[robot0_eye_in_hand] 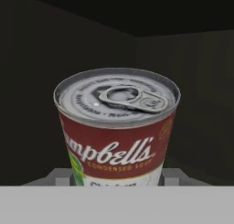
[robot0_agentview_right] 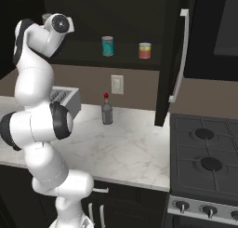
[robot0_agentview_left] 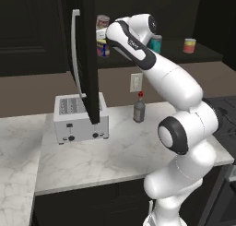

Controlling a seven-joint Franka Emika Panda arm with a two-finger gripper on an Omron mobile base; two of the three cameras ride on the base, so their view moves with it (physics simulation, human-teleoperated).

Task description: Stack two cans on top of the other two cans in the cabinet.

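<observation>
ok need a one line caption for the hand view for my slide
Hand camera close on the red and white soup can, its silver pull-tab lid facing up, inside the dark cabinet.

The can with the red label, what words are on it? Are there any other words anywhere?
"Campbell's": white script on the red label of the soup can, first letter cut off at the can's edge.
Small gold line under it: too blurred to read.
Embossed ring of letters on its silver lid: too blurred.
Small mark on the arm: too small to read.
</observation>
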